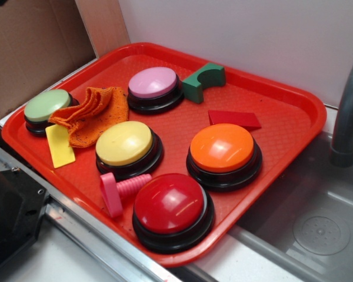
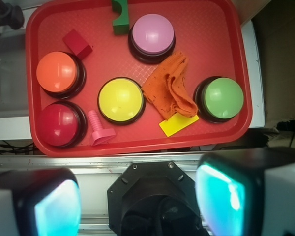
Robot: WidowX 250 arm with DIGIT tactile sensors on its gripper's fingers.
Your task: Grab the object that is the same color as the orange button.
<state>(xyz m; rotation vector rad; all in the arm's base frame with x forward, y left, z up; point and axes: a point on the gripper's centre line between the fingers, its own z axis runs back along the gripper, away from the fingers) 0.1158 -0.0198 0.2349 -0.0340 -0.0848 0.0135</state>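
- Orange cloth (image 1: 93, 120): small knitted square, ribbed weave, soft and rumpled, one edge bunched into folds. Lies on the red tray (image 1: 282, 100) between the green button (image 1: 47, 106), the yellow button (image 1: 124, 143) and the pink button (image 1: 152, 82). Untouched.
- Far left, green button: glossy dome on a black base, touching or nearly touching the cloth's folded edge. Risk: fingers coming down here could clip the cap and press it.
- Yellow wedge (image 1: 59, 145): flat, hard, smooth plastic, lying against the cloth's near corner, maybe partly under it; cannot tell. Risk: pinched up along with the cloth, or dragged.
- Cloth itself: limp and thin where flat. Risk: a shallow pinch slides off the weave or catches only one fold, so it slips out on the lift. The bunched ridge looks the better hold.
- Yellow and pink buttons: hard domes close on the cloth's right, leaving little room for a wide approach.
- Pink screw (image 1: 119, 191): ridged plastic, near front edge, well apart from the cloth.
- Orange button (image 1: 222, 148): glossy orange cap, black base, right of centre; the colour match. Risk: mistaken for the target.
- Red wedge (image 1: 234, 119), green block (image 1: 203, 81): hard, clear of the cloth.
- Fingers (image 2: 137, 199): wrist view shows two pads (image 2: 221, 194) spread wide apart, nothing between them, held back off the tray's near edge.
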